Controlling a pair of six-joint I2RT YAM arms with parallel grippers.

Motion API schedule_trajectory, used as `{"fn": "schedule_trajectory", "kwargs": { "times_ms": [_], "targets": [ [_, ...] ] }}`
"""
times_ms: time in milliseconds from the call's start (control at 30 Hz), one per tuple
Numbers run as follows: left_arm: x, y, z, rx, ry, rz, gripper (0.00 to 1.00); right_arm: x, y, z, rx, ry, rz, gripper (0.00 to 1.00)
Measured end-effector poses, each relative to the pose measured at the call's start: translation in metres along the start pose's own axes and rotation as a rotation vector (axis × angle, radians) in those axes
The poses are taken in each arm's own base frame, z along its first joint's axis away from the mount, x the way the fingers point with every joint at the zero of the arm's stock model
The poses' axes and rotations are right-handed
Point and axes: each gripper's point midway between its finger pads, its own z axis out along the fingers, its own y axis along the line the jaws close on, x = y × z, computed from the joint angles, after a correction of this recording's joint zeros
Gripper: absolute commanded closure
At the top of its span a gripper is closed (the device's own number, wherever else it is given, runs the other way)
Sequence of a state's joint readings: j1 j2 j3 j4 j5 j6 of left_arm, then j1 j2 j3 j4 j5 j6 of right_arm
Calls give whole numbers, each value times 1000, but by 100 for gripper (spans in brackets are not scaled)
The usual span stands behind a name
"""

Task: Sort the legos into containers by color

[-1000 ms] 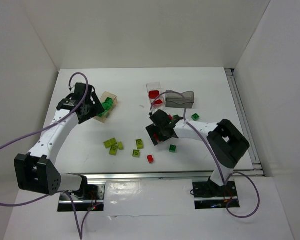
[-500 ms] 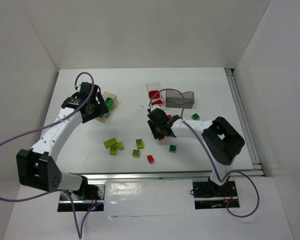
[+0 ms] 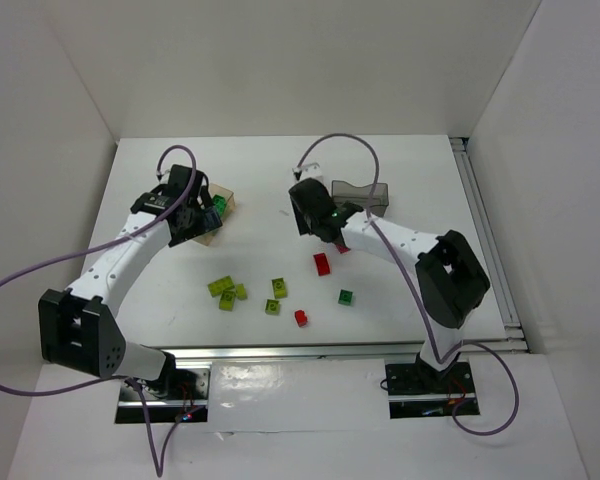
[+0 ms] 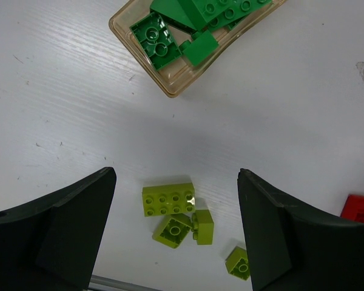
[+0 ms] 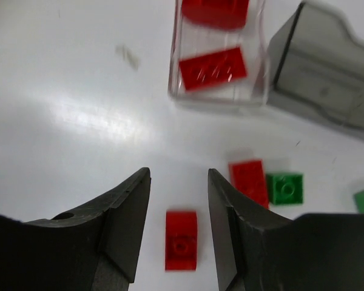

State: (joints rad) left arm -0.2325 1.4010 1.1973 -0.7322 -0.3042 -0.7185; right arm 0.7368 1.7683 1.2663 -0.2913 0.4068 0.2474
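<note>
Left pincer (image 4: pixel 176 173) gapes wide; right pincer (image 5: pixel 179 173) narrowly apart (empty) above a studded red brick (image 5: pixel 181 239).

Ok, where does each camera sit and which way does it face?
Top external: above and behind, facing down on the table; both arms show.
Left wrist: looks down on the tan container and lime legos; left pincer in view.
Right wrist: looks down on the clear container; right pincer in view.
Shared: top and left wrist both show the tan container.
</note>
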Motion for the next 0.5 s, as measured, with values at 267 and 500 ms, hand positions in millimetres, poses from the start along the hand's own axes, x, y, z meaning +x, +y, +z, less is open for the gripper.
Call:
{"fn": "schedule_trajectory", "kwargs": {
  "times_ms": [267, 500],
  "targets": [
    [-2, 2, -1, -8, -11, -1, 9, -48, -24, 19, 57, -67, 64, 24],
    [-2, 3, -1, -12, -14, 2, 9, 61, -26, 13, -15, 153, 52, 0]
  ]
}}
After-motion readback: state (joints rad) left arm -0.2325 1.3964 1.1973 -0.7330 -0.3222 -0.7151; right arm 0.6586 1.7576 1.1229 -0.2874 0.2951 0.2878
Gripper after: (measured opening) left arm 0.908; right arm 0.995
